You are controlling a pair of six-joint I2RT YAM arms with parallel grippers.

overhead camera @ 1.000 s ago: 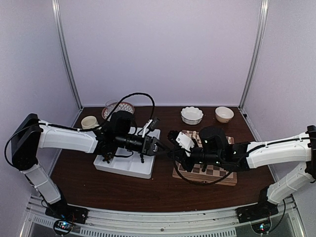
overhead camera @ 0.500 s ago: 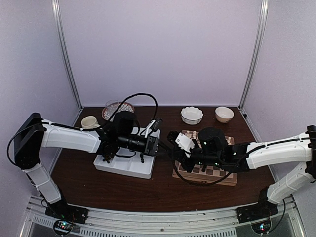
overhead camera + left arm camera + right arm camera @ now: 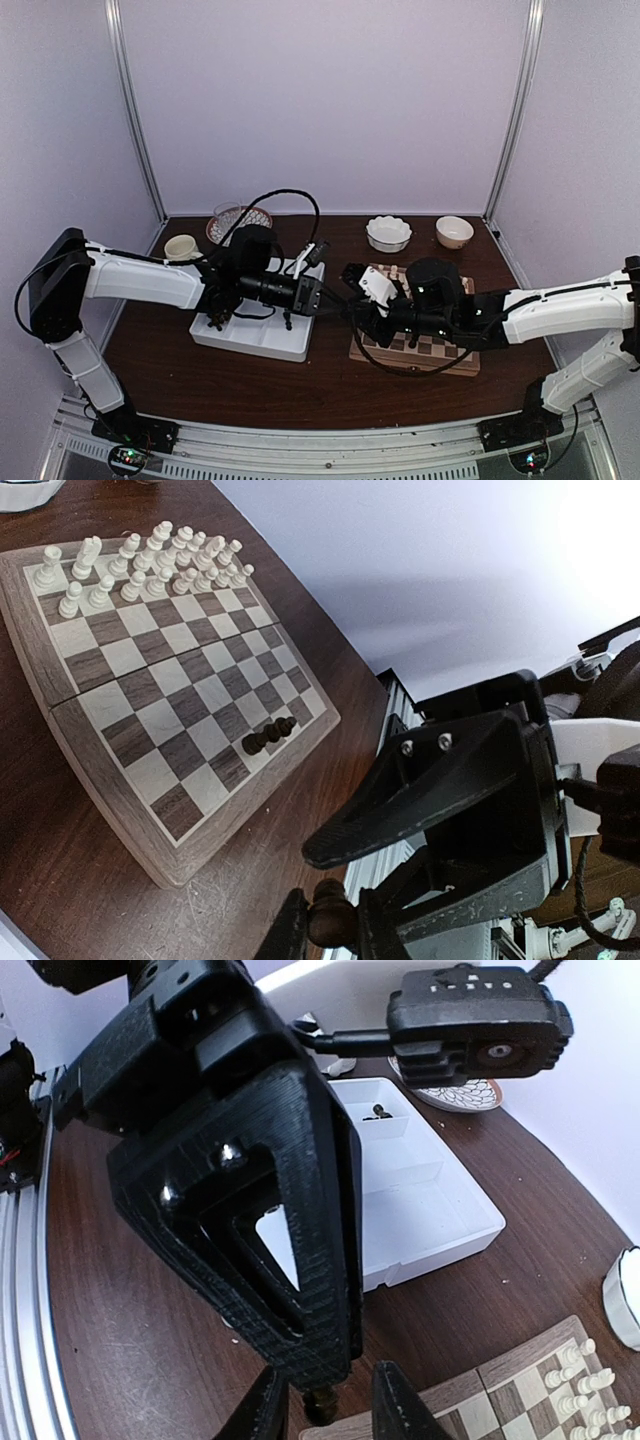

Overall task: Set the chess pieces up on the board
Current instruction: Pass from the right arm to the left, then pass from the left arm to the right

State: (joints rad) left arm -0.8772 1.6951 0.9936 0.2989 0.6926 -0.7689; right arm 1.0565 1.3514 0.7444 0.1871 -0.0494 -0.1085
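Note:
Between the white tray and the board, my two grippers meet tip to tip. My left gripper is shut on a small dark brown chess piece, pinched between its fingers. My right gripper is open, one finger on either side of that same piece without touching it. In the left wrist view the board has a few dark pieces standing near its near edge. More dark pieces lie in a far compartment of the tray.
Cream chessmen fill the board's far rows. At the back of the table stand a fluted white bowl, a small bowl, a cream cup and a patterned dish. Cables loop over both wrists.
My left gripper has closed onto the dark piece. My right gripper, shut before, has opened its fingers off it. Both arms stayed nearly in place.

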